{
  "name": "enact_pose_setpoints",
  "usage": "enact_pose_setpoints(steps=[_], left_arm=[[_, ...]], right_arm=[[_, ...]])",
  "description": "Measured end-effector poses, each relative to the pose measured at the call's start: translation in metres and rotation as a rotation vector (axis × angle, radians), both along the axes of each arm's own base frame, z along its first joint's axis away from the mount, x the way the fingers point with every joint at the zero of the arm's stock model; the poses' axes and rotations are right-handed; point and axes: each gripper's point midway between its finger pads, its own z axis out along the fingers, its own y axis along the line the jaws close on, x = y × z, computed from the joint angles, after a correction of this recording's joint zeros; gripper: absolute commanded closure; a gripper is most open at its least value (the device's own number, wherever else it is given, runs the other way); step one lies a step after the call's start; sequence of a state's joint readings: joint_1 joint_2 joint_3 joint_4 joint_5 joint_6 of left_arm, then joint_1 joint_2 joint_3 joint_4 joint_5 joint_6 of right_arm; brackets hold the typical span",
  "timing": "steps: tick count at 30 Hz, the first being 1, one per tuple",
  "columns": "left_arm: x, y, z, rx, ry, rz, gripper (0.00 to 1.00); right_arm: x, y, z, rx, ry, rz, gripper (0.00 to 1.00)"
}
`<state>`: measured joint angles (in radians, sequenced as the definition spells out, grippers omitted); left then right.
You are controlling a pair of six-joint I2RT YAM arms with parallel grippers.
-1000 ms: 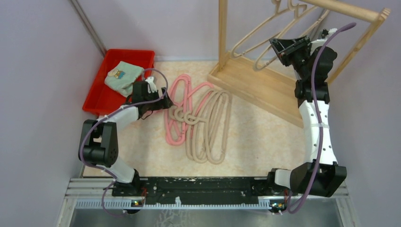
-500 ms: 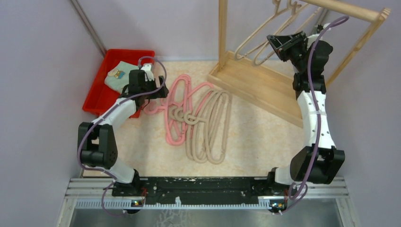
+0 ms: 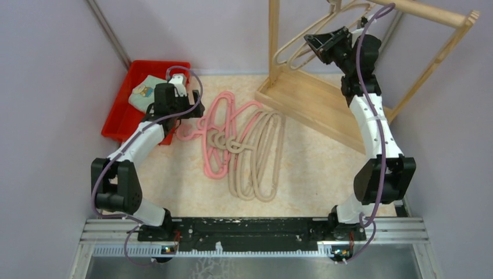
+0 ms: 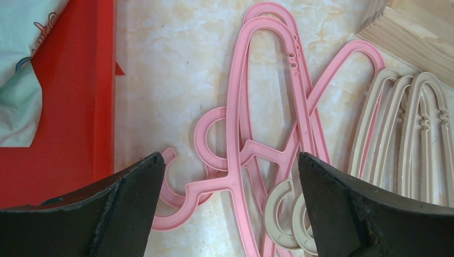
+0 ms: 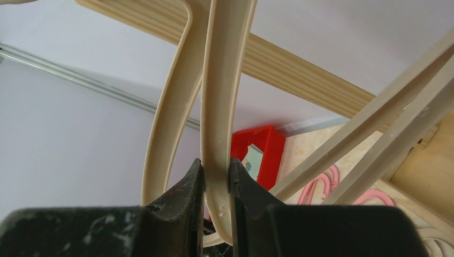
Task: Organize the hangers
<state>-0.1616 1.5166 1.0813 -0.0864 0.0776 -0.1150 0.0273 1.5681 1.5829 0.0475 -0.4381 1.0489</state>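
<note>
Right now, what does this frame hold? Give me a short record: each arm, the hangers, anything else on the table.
left pincer: open, above the pink hangers
right pincer: shut on a beige hanger, held up at the wooden rack
beside it: a second beige hanger
pile on table: pink hangers and beige hangers, lying flat and tangled
red bin: far left, holds a light green cloth
</note>
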Motion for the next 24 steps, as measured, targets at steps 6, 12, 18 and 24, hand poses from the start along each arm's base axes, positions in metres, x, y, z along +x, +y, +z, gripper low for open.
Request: enact_pose_setpoints(steps=[6,12,18,24], left_arm=[[0.001,0.003,0.004,0.018,-0.016,0.004,0.00],[0.001,0.006,0.004,0.035,-0.020,0.010,0.00],[0.001,0.009,0.005,0.048,-0.023,0.019,0.00],[0.002,0.013,0.006,0.068,-0.029,0.036,0.00]], right_arm=[[0.010,0.009,0.000,0.014,-0.003,0.000,1.00],[0.036,0.034,0.001,0.014,0.002,0.041,1.00],[0.057,0.067,0.004,0.025,0.004,0.085,1.00],[0.074,0.104,0.004,0.037,0.004,0.144,1.00]])
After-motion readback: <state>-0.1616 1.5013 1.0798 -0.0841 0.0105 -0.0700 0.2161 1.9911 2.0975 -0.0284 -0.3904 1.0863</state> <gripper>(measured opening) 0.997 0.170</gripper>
